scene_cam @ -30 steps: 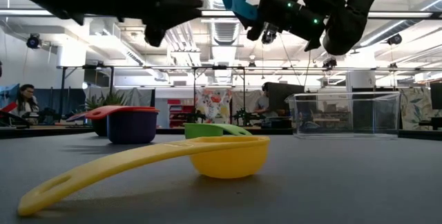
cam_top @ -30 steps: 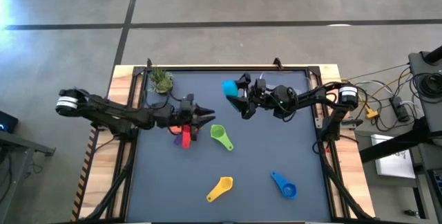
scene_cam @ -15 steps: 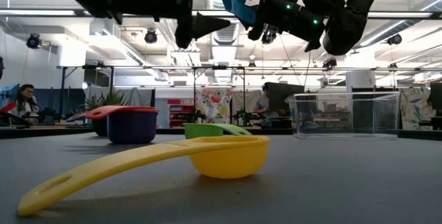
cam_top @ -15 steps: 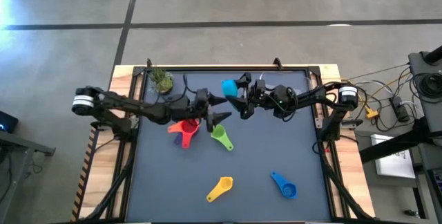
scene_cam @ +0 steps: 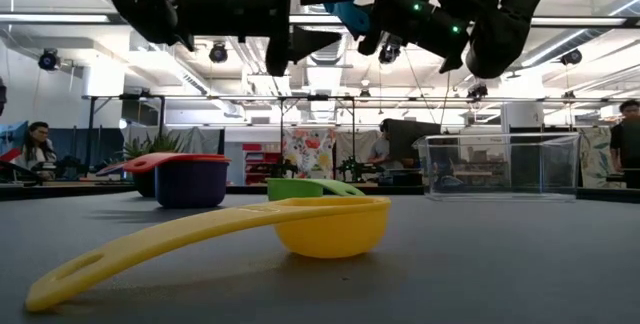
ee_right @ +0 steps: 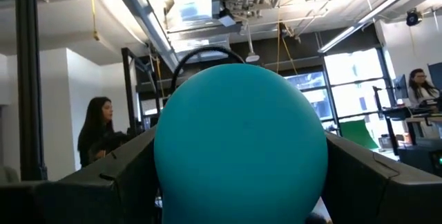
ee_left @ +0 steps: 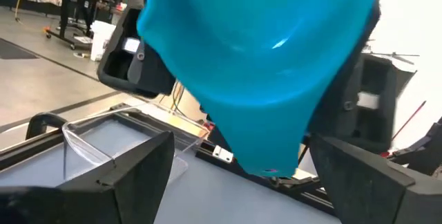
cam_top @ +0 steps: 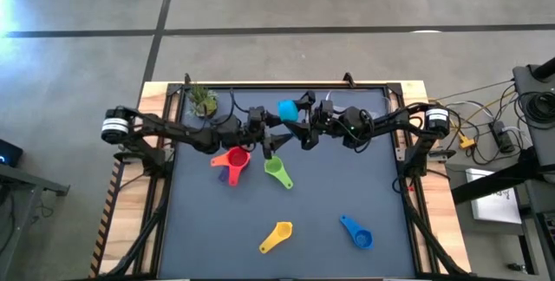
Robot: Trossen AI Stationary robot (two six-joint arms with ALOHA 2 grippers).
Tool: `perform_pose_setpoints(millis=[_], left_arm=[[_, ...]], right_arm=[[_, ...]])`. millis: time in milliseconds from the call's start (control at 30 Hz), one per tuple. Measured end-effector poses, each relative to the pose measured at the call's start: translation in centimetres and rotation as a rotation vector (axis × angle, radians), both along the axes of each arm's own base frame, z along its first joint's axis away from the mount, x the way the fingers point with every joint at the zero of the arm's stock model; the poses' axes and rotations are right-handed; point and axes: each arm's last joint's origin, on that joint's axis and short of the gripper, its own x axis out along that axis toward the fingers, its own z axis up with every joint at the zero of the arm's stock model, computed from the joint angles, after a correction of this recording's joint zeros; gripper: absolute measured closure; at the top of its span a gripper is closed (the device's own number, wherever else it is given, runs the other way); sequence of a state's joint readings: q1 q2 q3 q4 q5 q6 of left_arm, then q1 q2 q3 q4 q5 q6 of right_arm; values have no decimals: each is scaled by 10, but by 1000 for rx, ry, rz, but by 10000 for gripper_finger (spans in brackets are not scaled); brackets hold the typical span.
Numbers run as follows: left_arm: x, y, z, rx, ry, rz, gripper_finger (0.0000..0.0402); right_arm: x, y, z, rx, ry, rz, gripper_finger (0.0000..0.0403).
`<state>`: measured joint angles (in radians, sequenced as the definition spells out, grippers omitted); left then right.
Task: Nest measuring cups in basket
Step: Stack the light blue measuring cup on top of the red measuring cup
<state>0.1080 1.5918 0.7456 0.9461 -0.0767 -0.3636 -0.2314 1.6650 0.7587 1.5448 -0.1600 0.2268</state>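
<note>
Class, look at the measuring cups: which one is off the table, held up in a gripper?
The teal measuring cup. The right gripper holds it in the air, while the red, purple, green, yellow and blue cups lie on the table.

Grey concrete floor; ceiling lights; perhaps windows.

Above the rear middle of the surface the air is crowded: the left tool and right tool face each other closely, the teal cup between them. Below them, the red cup, purple cup and green cup block low passage. The plant fills the rear left corner. The yellow cup and blue cup stand well apart near the front, with a wide lane between them and bare margins along both sides.
</note>
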Motion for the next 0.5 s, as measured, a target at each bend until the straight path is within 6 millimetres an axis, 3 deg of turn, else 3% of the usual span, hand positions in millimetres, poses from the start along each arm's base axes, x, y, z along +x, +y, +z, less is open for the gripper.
perform_pose_setpoints(millis=[500], left_arm=[[11,8,-14,16,-82,-29,92]], right_arm=[[4,1,3,0,5,2,106]])
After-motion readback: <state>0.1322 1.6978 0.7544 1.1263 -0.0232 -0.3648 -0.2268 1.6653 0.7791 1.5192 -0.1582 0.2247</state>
